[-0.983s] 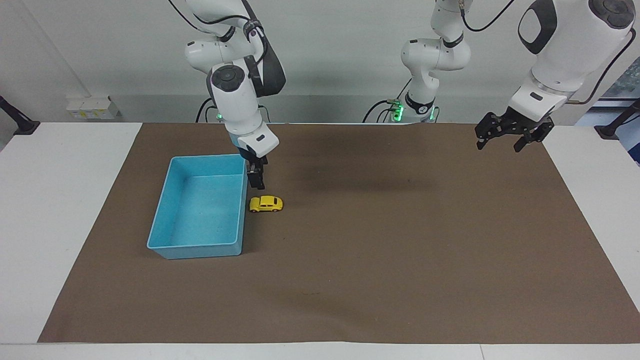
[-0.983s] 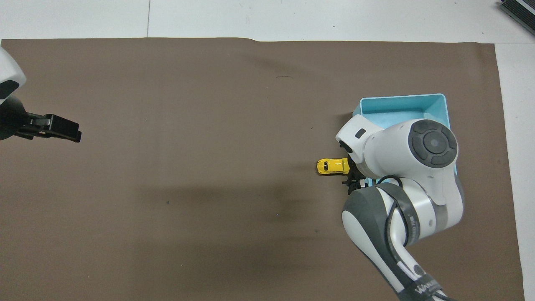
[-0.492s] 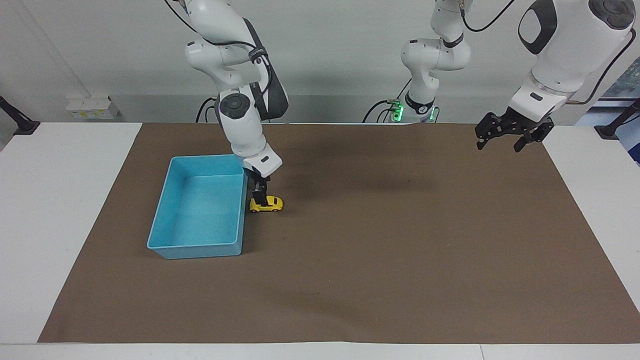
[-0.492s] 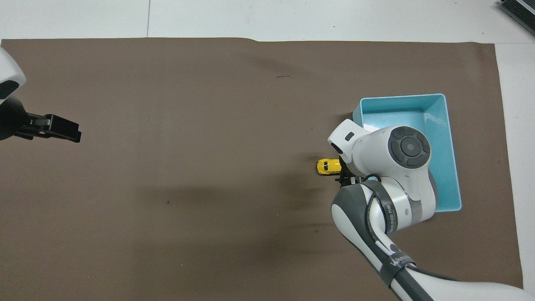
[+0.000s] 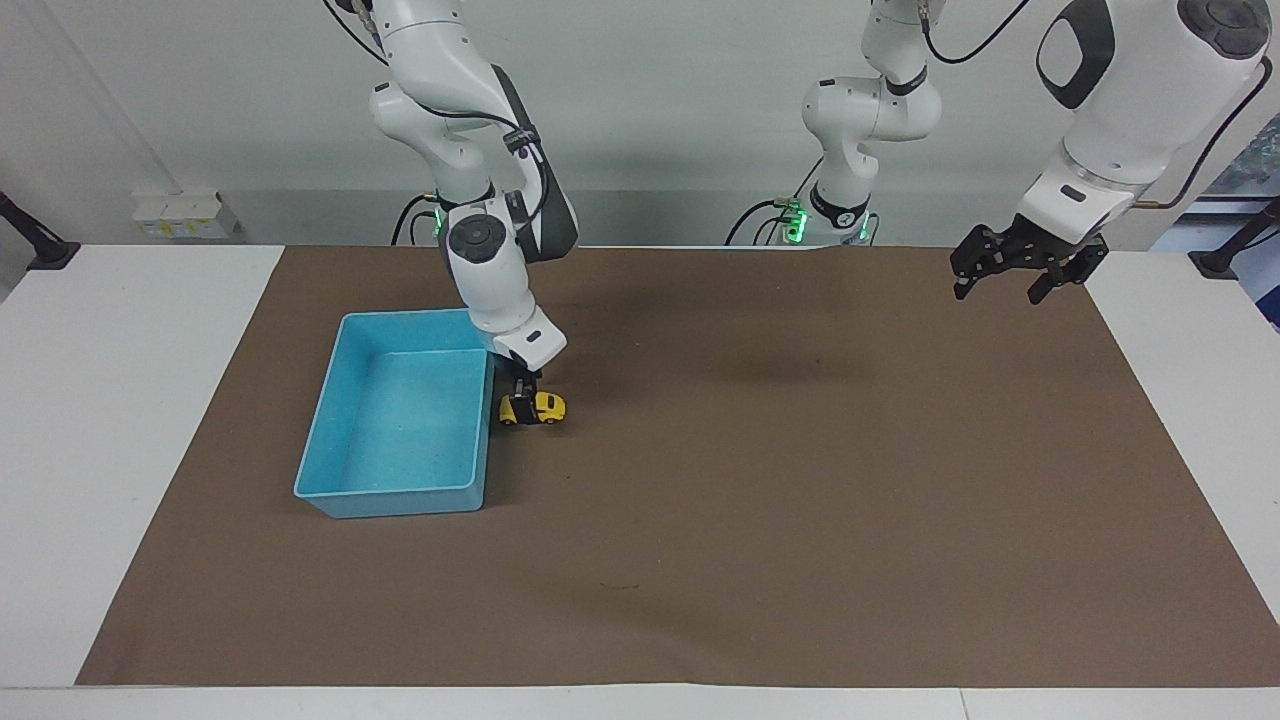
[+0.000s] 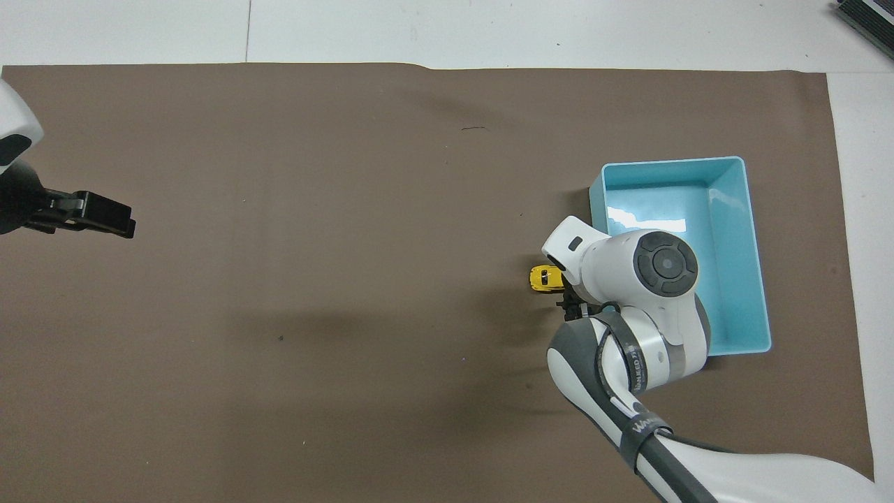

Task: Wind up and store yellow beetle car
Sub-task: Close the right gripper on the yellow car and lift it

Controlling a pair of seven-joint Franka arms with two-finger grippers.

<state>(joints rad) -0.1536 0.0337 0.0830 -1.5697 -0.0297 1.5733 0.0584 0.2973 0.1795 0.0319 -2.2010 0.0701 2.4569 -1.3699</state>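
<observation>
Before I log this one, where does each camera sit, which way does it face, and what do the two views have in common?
Facing view: high across the table, looking at the robots; both arms show, cut off at the top, the right gripper down at the yellow beetle car, the left gripper waiting over the brown mat.
Overhead view: high above the robots' end, looking forward and steeply down; the right arm's wrist hides part of the car, and only the left gripper and wrist show.
Shared: both grippers, the car, the mat and the light blue bin, half a turn apart.

Hidden parts
The right arm (image 6: 628, 279) covers part of the yellow beetle car (image 6: 543, 278); the left arm (image 6: 14, 195) is cut off.
</observation>
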